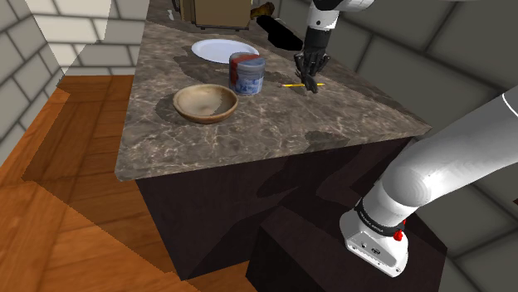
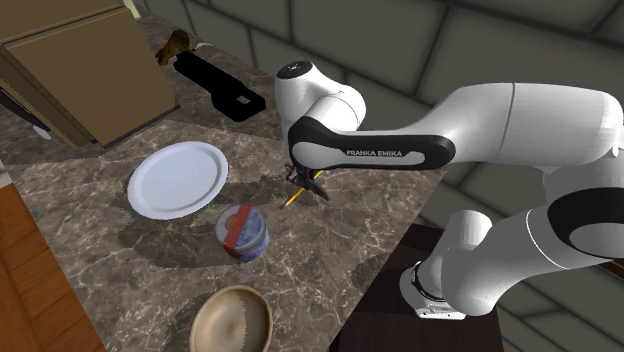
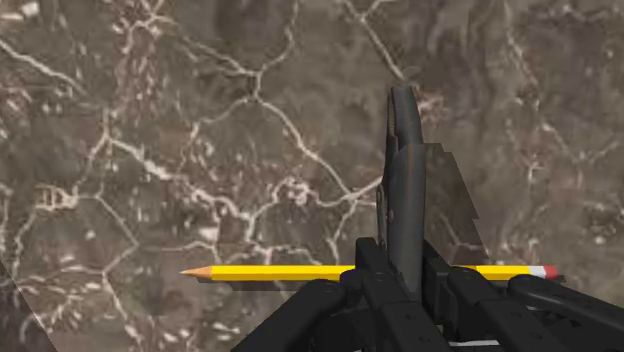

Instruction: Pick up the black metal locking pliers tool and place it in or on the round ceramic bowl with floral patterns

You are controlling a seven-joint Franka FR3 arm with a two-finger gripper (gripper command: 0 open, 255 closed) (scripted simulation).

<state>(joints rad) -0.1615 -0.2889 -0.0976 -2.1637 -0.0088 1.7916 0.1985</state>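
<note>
While the tool (image 1: 312, 80) clamps black pliers (image 3: 404, 170) beside a pencil (image 3: 280, 272), open counter (image 1: 274, 124) surrounds them; its edge near.

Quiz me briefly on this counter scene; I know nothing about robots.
1. True or false: the black metal locking pliers lie in the round wooden bowl.
2. The yellow pencil rests on: A) the flat white plate; B) the brown marble counter; C) the blue-and-red patterned ceramic bowl.
3. Fill in: the black two-finger gripper clasps the ___.
Key: 1 false; 2 B; 3 pliers.
</note>
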